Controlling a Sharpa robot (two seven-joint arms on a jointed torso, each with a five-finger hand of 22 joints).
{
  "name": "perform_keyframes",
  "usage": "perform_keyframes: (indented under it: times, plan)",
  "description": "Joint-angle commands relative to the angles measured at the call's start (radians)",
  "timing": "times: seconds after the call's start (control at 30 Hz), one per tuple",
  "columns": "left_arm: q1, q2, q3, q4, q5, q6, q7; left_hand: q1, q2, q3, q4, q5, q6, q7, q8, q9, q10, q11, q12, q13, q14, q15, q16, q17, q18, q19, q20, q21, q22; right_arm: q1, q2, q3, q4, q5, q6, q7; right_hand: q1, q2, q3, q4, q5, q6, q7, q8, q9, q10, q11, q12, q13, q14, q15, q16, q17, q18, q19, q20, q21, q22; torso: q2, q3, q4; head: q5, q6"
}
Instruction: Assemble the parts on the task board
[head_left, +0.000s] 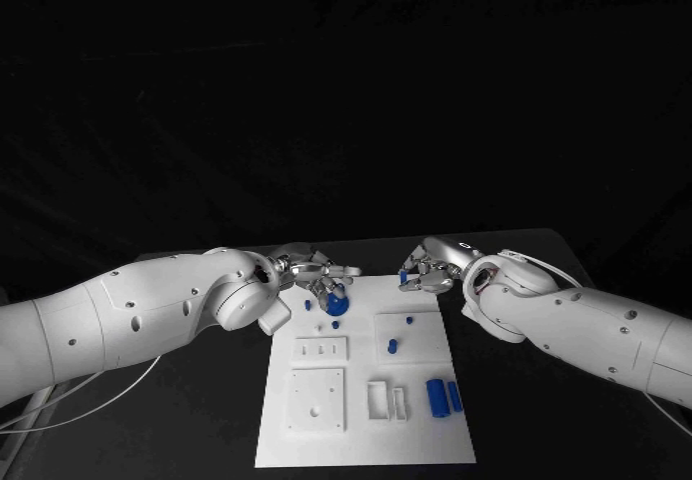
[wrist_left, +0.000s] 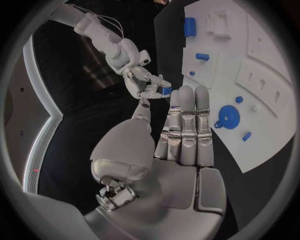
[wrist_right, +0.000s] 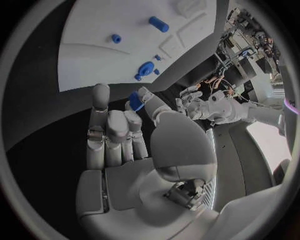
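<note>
The white task board lies in the middle of the black table. A round blue part sits near its far left corner, also seen as the round blue part. My left hand hovers just beyond that part, fingers straight and holding nothing. My right hand is over the board's far edge and pinches a small blue part between thumb and finger. The same small blue part shows at the fingertips of the right hand, and as the small blue part.
On the board lie a blue peg, a small blue stud, a large blue cylinder and a blue bar. White raised blocks and a white frame stand at the near left and middle.
</note>
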Motion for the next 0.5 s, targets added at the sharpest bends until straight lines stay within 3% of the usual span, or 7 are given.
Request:
perform_keyframes:
  times: [0.03,0.13,0.27,0.37,0.5]
  plan:
    - [0.001,0.017,0.0,-0.009,-0.01,0.02,-0.094,-0.014,0.001,0.001,0.011,-0.004,-0.004,0.0,-0.002,-0.001,-0.014,0.004,-0.01,0.0,-0.007,0.005,-0.019,-0.011,-0.014,-0.01,0.007,-0.013,-0.008,0.001,0.014,0.0,0.028,-0.063,0.066,-0.076,0.0,-0.009,0.001,0.01,0.004,0.021,-0.013,0.003,0.018,0.001,-0.005,-0.003,-0.001,0.002,-0.004,-0.003,0.0,-0.017,0.0,-0.007,0.001,-0.002,-0.018,-0.0017,-0.0037,0.007,-0.007]
    - [0.001,0.033,-0.001,-0.017,-0.001,0.016,-0.113,-0.016,-0.002,0.009,0.03,-0.004,0.005,-0.001,-0.004,-0.002,-0.019,0.008,-0.021,0.001,0.007,0.008,-0.059,-0.031,-0.01,-0.002,0.014,-0.041,-0.026,0.002,0.029,-0.001,0.047,-0.077,0.07,-0.094,0.0,-0.011,0.004,0.014,0.006,0.021,-0.013,0.003,0.018,0.002,-0.005,-0.002,0.0,0.002,-0.004,-0.003,0.001,-0.017,0.0,-0.007,0.001,-0.002,-0.022,-0.0029,-0.0042,0.016,-0.008]
    - [0.001,0.055,-0.003,-0.025,0.005,-0.002,-0.134,-0.01,0.007,0.016,0.029,-0.005,0.022,-0.004,-0.002,-0.001,-0.025,0.007,-0.023,0.0,0.004,0.009,-0.066,-0.031,-0.013,-0.002,0.013,-0.047,-0.028,0.002,0.048,-0.002,0.067,-0.088,0.063,-0.113,0.001,-0.016,0.01,0.026,0.007,0.019,-0.014,0.003,0.018,0.002,-0.006,-0.001,0.0,0.003,-0.005,-0.002,0.002,-0.017,0.002,-0.007,0.0,-0.002,-0.025,-0.0039,-0.0027,0.028,-0.007]
    - [0.001,0.066,-0.004,-0.029,-0.005,-0.005,-0.154,-0.008,0.006,0.015,0.027,-0.005,0.022,-0.004,-0.002,-0.001,-0.027,0.007,-0.023,0.0,0.004,0.01,-0.069,-0.031,-0.013,-0.001,0.013,-0.05,-0.03,0.002,0.057,-0.002,0.076,-0.093,0.057,-0.125,0.003,-0.018,0.012,0.025,0.009,0.02,-0.014,0.003,0.018,0.003,-0.006,0.0,0.001,0.003,-0.005,-0.001,0.003,-0.017,0.002,-0.008,0.001,-0.002,-0.024,-0.0041,-0.0024,0.034,0.002]
    - [0.001,0.078,-0.006,-0.033,-0.023,-0.015,-0.184,-0.019,-0.001,0.009,0.032,-0.005,0.009,0.0,-0.004,-0.002,-0.028,0.009,-0.022,0.0,0.008,0.01,-0.077,-0.031,-0.014,0.004,0.013,-0.058,-0.033,0.001,0.065,-0.002,0.089,-0.097,0.055,-0.138,0.004,-0.018,0.012,0.025,0.009,0.02,-0.014,0.003,0.019,0.003,-0.006,0.0,0.001,0.003,-0.005,-0.001,0.003,-0.017,0.002,-0.008,0.001,-0.002,-0.019,-0.0045,-0.0044,0.041,0.005]
